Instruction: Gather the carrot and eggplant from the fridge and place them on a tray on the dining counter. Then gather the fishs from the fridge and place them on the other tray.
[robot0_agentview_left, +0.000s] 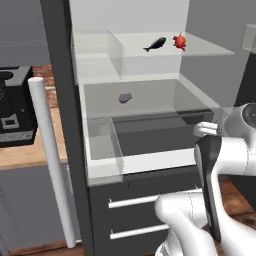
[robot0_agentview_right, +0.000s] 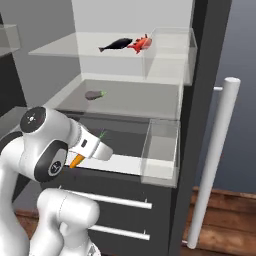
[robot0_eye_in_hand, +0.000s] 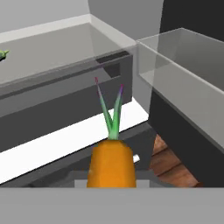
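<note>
In the hand view the carrot (robot0_eye_in_hand: 111, 164), orange with green leaves pointing away, sits between my fingers. My gripper (robot0_agentview_right: 90, 148) is shut on it, just in front of the open fridge (robot0_agentview_left: 145, 200), level with its lower shelf edge. The carrot's orange tip (robot0_agentview_right: 76, 161) pokes out below my hand. The eggplant (robot0_agentview_left: 125, 97) (robot0_agentview_right: 94, 94) lies on the middle glass shelf, purple-grey with a green stem. On the top shelf lies a dark fish (robot0_agentview_left: 155, 45) (robot0_agentview_right: 116, 46), with a red fish (robot0_agentview_left: 180, 41) (robot0_agentview_right: 141, 45) right beside it.
The open fridge doors flank me, with pale bar handles (robot0_agentview_left: 50, 150) (robot0_agentview_right: 215, 155) and clear door bins (robot0_agentview_right: 160, 152). Two drawer bars (robot0_agentview_left: 150, 200) run below the shelves. A black appliance (robot0_agentview_left: 15, 107) stands on the wooden counter at the left. Wood floor shows lower right.
</note>
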